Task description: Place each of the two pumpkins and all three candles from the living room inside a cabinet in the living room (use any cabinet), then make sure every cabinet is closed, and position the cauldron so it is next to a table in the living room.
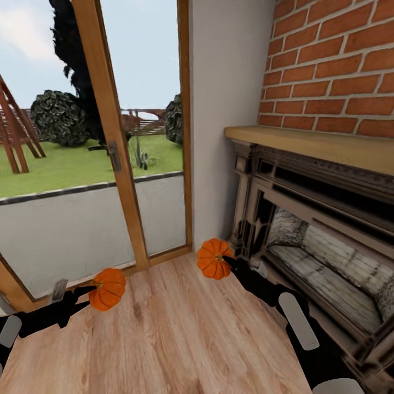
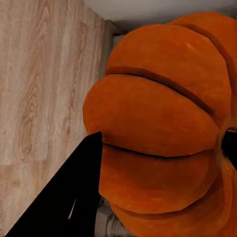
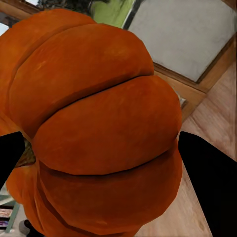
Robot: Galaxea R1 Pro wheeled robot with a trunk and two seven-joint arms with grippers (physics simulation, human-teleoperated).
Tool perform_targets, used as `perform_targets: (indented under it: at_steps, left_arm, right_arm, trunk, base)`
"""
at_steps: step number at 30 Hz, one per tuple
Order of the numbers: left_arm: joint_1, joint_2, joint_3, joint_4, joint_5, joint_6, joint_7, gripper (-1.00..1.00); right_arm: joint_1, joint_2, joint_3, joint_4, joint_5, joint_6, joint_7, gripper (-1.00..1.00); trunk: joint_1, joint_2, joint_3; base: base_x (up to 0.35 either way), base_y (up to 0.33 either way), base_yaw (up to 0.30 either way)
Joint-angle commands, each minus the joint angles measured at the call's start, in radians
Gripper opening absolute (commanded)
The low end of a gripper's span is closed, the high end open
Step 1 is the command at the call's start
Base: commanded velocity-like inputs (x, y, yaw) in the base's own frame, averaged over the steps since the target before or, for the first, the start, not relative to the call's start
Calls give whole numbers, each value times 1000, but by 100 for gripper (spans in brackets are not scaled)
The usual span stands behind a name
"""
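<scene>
- Between our two arms and above the plank floor [image 1: 164,323], we carry both pumpkins: left gripper [image 1: 94,291] is closed on the left pumpkin [image 1: 108,288], right gripper [image 1: 225,260] on the right pumpkin [image 1: 213,258].
- Both are smooth, ribbed, rounded orange; we judge that narrow black fingers [image 3: 210,185] may slip off during travel.
- Swinging right could knock the carved fireplace surround [image 1: 257,219]; the wood-framed glass door [image 1: 109,148] stands ahead.
</scene>
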Motion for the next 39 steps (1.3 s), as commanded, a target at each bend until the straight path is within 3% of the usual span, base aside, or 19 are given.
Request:
perform_targets:
  at_steps: [1,39]
  left_arm:
    - [0,0,0,0,0,0,3,-100]
    - [0,0,0,0,-1,-1,3,-100]
  right_arm:
    - [0,0,0,-1,-8,0,-4,-100]
    - [0,0,0,19,-7,0,-4,-100]
  trunk:
    - [0,0,0]
    - [0,0,0]
  base:
    - [-111,89,-282]
    - [-116,15,-282]
